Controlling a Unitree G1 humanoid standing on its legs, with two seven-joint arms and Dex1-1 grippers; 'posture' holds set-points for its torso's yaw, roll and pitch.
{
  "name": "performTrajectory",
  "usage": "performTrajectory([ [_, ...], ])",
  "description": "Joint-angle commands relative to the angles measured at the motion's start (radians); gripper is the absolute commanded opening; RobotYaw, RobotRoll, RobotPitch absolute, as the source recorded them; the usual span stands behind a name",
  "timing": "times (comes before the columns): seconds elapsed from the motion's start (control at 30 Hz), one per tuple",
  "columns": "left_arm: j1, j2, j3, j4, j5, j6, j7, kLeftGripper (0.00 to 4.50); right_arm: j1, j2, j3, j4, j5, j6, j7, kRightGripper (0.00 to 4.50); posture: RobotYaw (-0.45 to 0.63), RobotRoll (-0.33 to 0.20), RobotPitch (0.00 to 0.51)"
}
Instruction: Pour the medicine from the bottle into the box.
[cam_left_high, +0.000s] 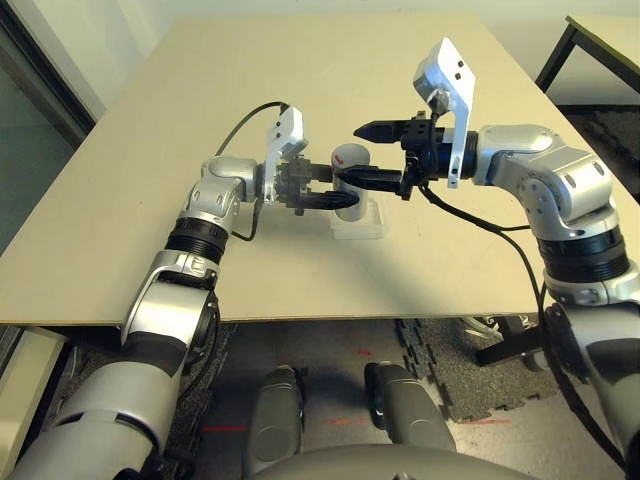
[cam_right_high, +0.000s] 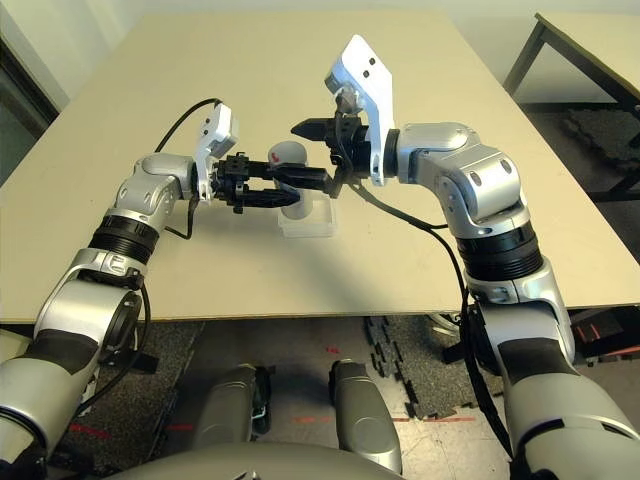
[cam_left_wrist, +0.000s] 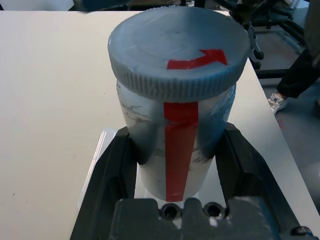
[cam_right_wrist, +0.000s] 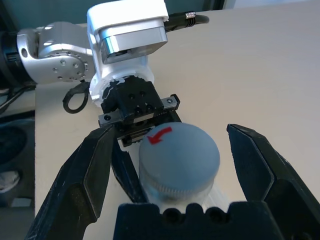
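- Bottle (cam_left_wrist: 175, 130) pinched upright by left tool (cam_left_wrist: 175, 200), over box (cam_left_high: 358, 222).
- Right tool (cam_right_wrist: 175, 165) spread, flanking ridged cap (cam_right_wrist: 179, 162); red arrow seen from wrists.

bottle (cam_left_high: 349, 163) flanked by both grippers' fingers (cam_left_high: 322, 201); box (cam_left_high: 362, 227) beneath | table (cam_left_high: 150, 150) around open

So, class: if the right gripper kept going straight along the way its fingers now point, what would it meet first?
The bottle's grey cap. The right gripper is open, one finger on each side of the cap, pointing toward the left gripper, which holds the bottle over the box. Going on, its palm would likely meet the cap.
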Motion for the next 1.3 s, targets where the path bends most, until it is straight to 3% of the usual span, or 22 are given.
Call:
performTrajectory([
  [0.03,-0.013,-0.003,-0.003,-0.006,0.012,-0.004,-0.003,2.4,-0.007,0.009,0.021,0.023,-0.02,-0.019,0.018,4.5,-0.17,0.0,0.089],
  [0.2,-0.012,-0.003,-0.003,-0.008,0.011,-0.003,-0.001,2.4,-0.004,0.023,0.024,0.035,-0.032,-0.019,0.029,4.5,-0.17,0.0,0.091],
  [0.3,-0.009,-0.002,-0.003,-0.01,0.012,-0.003,-0.002,2.4,-0.001,0.033,0.014,0.035,-0.032,-0.002,0.016,3.86,-0.17,0.0,0.091],
  [0.43,-0.01,-0.002,-0.003,-0.006,0.013,-0.004,-0.003,2.4,-0.002,0.044,0.002,0.032,-0.028,0.022,0.001,2.58,-0.17,0.0,0.09],
  [0.73,-0.007,-0.003,-0.008,0.003,0.021,-0.014,-0.005,2.4,-0.031,0.058,-0.037,0.007,0.006,0.084,-0.013,2.58,-0.17,0.0,0.086],
  [1.07,0.001,0.001,-0.015,0.021,0.055,-0.056,0.023,2.4,-0.149,0.084,-0.137,0.055,0.044,0.141,-0.088,2.58,-0.17,0.0,0.074],
  [1.3,-0.058,-0.014,0.057,0.112,0.065,-0.117,0.234,2.4,-0.094,0.086,-0.148,0.178,-0.058,-0.001,-0.199,2.58,-0.17,0.0,0.067],
])
